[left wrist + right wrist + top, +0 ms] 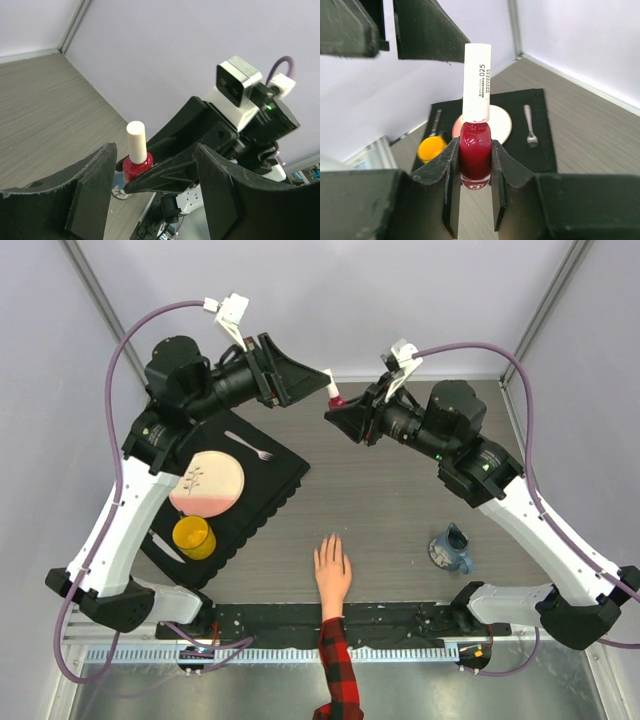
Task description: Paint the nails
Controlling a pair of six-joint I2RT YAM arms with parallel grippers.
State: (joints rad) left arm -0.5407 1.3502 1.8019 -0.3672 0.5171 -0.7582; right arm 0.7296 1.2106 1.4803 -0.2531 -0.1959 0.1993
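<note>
grey wood-grain table (400, 490): nails (328, 542) lie well apart from right gripper (475, 170), clamped on glossy red bottle (475, 152); left gripper (155, 187) gapes.

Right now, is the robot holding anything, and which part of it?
The right end effector pinches the red polish bottle by its glass body, white cap free above. The left end effector is open, holding nothing.

Bright, even light leaves only soft shadows on the table (400, 510). In the right wrist view the polish bottle (475, 155) is sharp, with small glints on its glass.
</note>
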